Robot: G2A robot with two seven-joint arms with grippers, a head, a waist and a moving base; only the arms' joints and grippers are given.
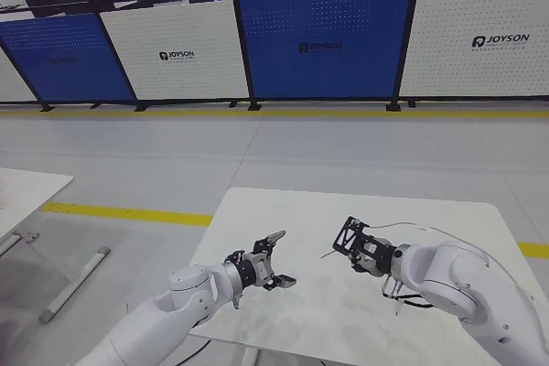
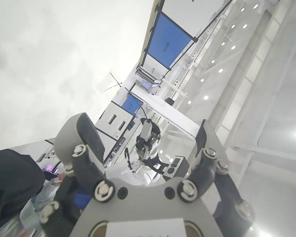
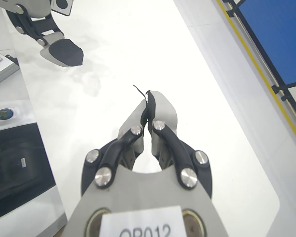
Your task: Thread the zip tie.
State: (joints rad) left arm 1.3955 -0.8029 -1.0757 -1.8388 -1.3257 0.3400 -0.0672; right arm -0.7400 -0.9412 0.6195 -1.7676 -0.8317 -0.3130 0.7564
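From above, a smooth white table (image 1: 348, 316) with rounded corners lies under the wide-spread left gripper (image 1: 282, 260) and the right gripper (image 1: 346, 240), which pinches a thin black zip tie (image 1: 333, 250) over the middle. The left wrist view shows dark rubber pads (image 2: 88, 134) far apart. In the right wrist view, ribbed black pads (image 3: 151, 104) clamp the zip tie (image 3: 138, 90), its curled tip protruding.

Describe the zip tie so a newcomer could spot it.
Above the white table, find the right gripper, fingers pinched shut. The zip tie is the thin black strand poking from its fingertips; the left gripper is open and empty.
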